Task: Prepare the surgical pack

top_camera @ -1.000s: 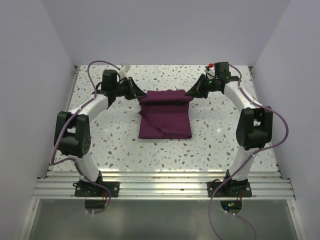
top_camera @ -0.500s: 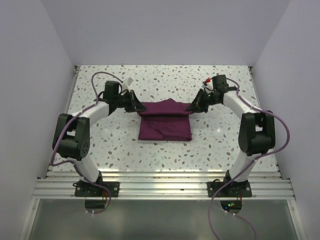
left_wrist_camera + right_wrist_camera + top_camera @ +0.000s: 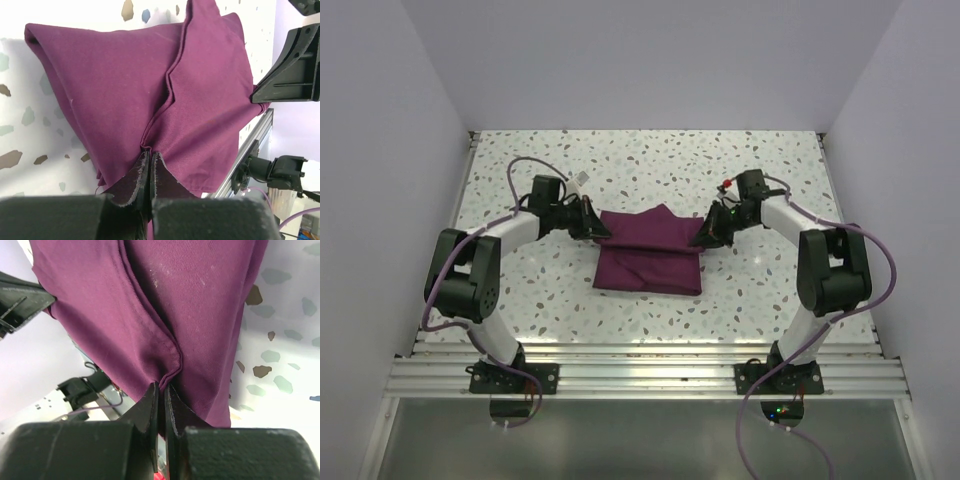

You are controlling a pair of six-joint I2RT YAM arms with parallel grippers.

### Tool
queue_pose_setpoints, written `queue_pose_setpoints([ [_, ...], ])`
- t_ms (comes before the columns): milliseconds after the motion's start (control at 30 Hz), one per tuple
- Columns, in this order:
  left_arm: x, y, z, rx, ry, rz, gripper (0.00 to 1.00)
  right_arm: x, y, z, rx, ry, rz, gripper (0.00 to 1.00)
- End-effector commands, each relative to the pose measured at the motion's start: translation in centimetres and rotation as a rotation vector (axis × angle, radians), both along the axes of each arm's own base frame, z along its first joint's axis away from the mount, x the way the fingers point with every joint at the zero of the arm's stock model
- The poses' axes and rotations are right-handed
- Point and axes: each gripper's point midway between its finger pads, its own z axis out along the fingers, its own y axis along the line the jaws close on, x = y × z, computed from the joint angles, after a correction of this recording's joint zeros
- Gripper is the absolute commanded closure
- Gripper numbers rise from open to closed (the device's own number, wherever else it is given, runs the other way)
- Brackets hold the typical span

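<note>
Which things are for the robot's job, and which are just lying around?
For the job:
- purple cloth
- left jaws, pinching the cloth
- right jaws, pinching the cloth

Just there:
- speckled table
- metal rail

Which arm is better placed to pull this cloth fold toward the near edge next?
Neither alone, I'd say: left gripper and right gripper each have jaws shut on one corner of the cloth, mirrored. Move both together.

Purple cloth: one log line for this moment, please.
purple cloth: folded, top layer gripped both ends | left fingers: shut on left edge | right fingers: shut on right edge | step: folding
</note>
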Motion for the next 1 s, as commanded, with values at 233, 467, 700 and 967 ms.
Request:
queue_pose_setpoints([
  [233, -2.1, 0.8, -1.2, 0.022, -0.015, -0.049, 0.88, -3.9, 0.5, -0.7, -0.019, 0.046, 0.111, 0.77],
  [467, -3.7, 0.8, 0.0, 0.005, -0.053, -0.089, 0.72, -7.7, 1.6, 0.1, 0.001, 0.094, 0.192, 0.67],
  [700, -4.5, 1.3, 1.8, 0.034, -0.092, -0.103, 0.66, -8.6, 0.7, 1.3, -0.043, 0.07, 0.202, 0.52],
  [967, -2.8, 2.5, 5.1, 0.127, -0.193, -0.06, 0.65, -2.2, 0.1, 4.4, -0.115, -0.077, 0.134, 0.36],
])
